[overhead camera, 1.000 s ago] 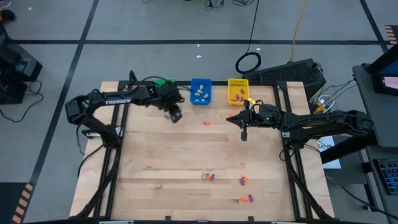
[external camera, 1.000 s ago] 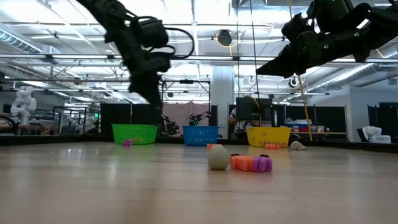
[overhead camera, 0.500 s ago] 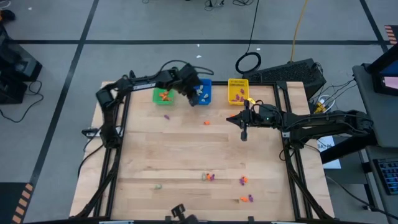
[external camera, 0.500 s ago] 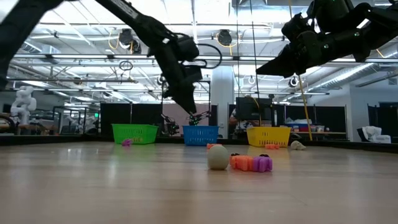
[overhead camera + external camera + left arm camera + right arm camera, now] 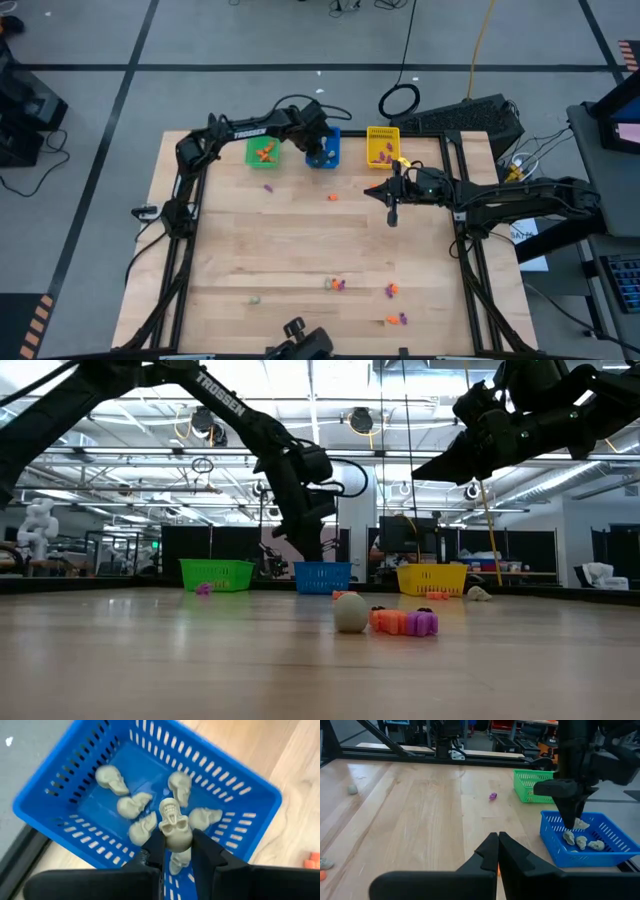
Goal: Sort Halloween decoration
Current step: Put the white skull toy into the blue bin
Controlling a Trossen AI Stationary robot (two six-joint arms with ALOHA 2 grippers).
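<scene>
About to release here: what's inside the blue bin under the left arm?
The blue bin holds pale skulls, about six visible. The left gripper holds another skull above them; its jaws cover part of the floor.

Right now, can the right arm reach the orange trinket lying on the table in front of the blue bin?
Probably yes: the orange trinket lies on bare wood close to the shut right claw, nothing between; the left claw is over the blue bin.

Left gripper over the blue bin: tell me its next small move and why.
Probably open the fingers and let go. The left gripper holds a pale skull directly above the blue bin, which already holds other pale skulls, so the piece looks set to drop in with its kind. The right gripper waits shut over the table.
</scene>
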